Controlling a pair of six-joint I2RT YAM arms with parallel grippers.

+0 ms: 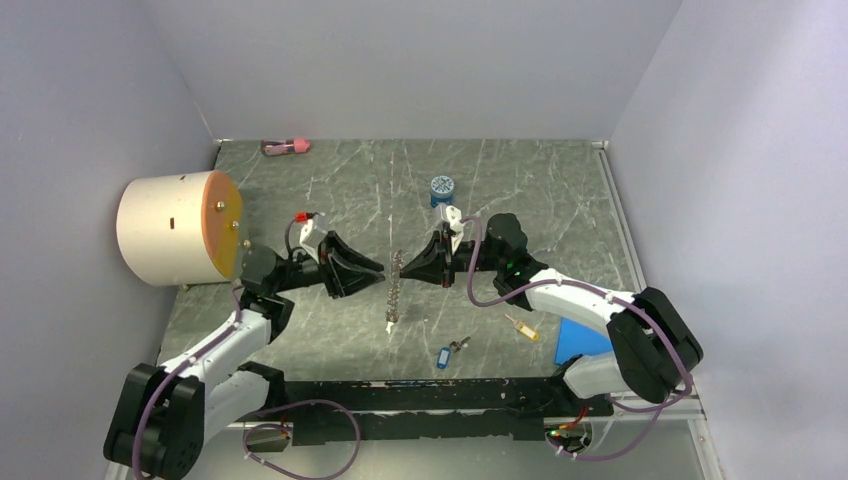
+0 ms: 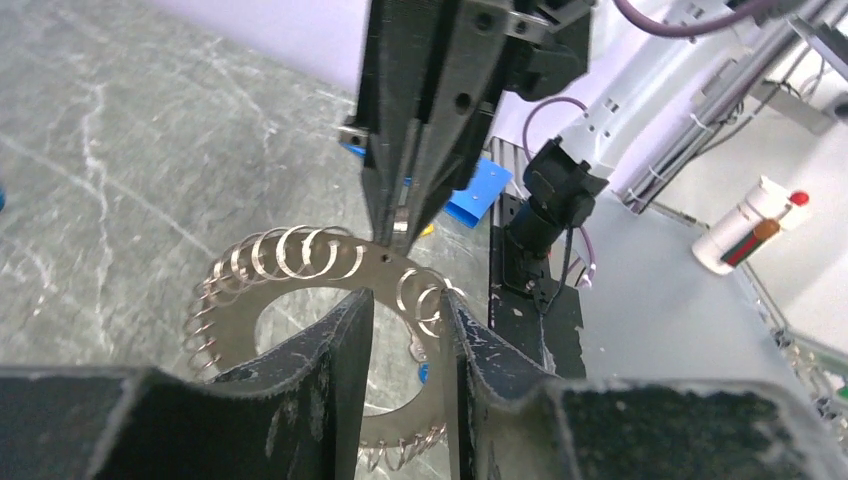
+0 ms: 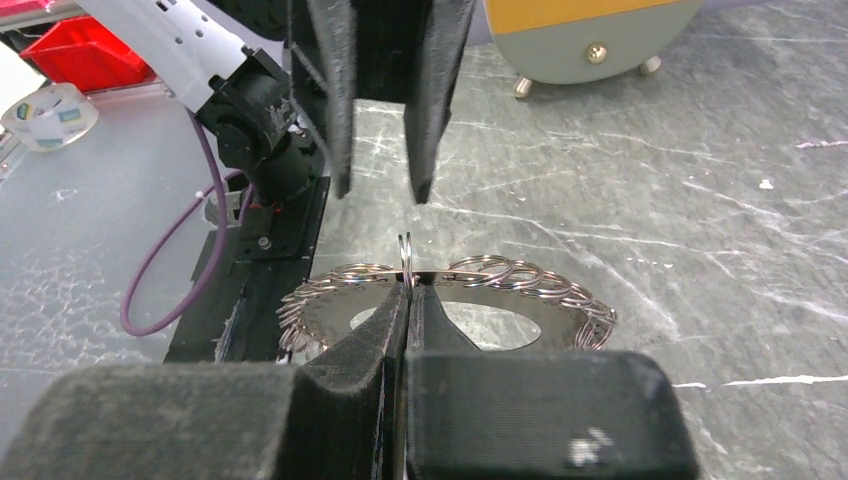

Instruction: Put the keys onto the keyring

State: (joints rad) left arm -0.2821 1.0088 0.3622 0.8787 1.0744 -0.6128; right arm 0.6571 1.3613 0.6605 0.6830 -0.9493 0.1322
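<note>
The keyring [image 1: 393,292] is a flat metal loop edged with several small wire rings. It stands edge-on between my two grippers. My right gripper [image 1: 404,266] is shut on its rim, seen close in the right wrist view [image 3: 408,290], where the keyring [image 3: 520,300] spreads out beyond the fingers. My left gripper [image 1: 378,270] is open, its fingers a short way apart right in front of the keyring [image 2: 290,300] in the left wrist view [image 2: 408,300]. The blue-headed key [image 1: 445,355] and the yellow-headed key [image 1: 522,328] lie on the table near the front.
A cream cylinder with an orange face [image 1: 175,228] stands at the left. A round blue jar [image 1: 442,189] sits behind the right gripper. A blue square [image 1: 583,340] lies by the right arm. A pink object [image 1: 286,147] lies at the back edge.
</note>
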